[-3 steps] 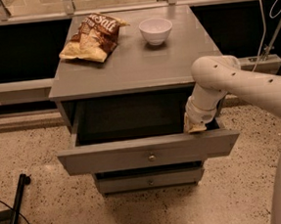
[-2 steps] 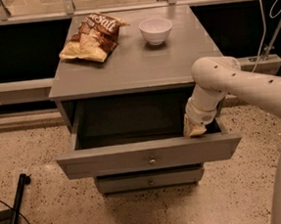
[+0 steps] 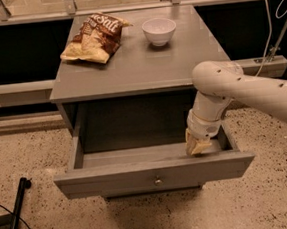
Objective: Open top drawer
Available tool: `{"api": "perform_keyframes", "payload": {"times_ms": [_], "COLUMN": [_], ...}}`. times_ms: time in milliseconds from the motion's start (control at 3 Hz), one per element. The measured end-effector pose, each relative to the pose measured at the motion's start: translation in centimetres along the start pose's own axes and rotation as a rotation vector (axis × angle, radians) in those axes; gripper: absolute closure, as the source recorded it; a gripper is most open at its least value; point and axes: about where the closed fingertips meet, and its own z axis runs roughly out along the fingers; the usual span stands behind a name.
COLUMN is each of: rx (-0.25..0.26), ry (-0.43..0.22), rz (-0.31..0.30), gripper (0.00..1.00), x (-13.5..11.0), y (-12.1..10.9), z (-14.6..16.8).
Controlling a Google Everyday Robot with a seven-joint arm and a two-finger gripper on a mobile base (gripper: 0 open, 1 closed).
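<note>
The top drawer [image 3: 153,173] of the grey cabinet stands pulled far out, its long flat front panel toward the camera with one small brass knob [image 3: 158,181] at its middle. Its inside shows as bare grey wood. My gripper [image 3: 198,148] hangs from the white arm [image 3: 242,90] on the right and reaches down into the drawer's right end, just behind the front panel. The lower drawers are hidden under the open one.
On the cabinet top [image 3: 144,61] lie a chip bag [image 3: 94,38] at the back left and a white bowl [image 3: 159,31] at the back middle. A black pole [image 3: 14,218] lies on the speckled floor at lower left. A rail and cables run behind.
The drawer has slid further out toward the camera, and the gripper has moved with its front panel.
</note>
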Motion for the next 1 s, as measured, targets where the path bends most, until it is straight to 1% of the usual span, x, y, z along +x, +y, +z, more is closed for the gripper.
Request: {"api": "perform_keyframes", "payload": {"times_ms": [333,667,1000], "rx": [-0.066,-0.084,0.046], "ry": [-0.027,-0.057,-0.075], "rz": [-0.031,-0.050,-0.106], "gripper": [0.62,0.62,0.59], "x": [-1.8,-2.7,-3.6], "y": [3.0,4.2,3.6], "z": [-0.8,-1.4,-5.3]}}
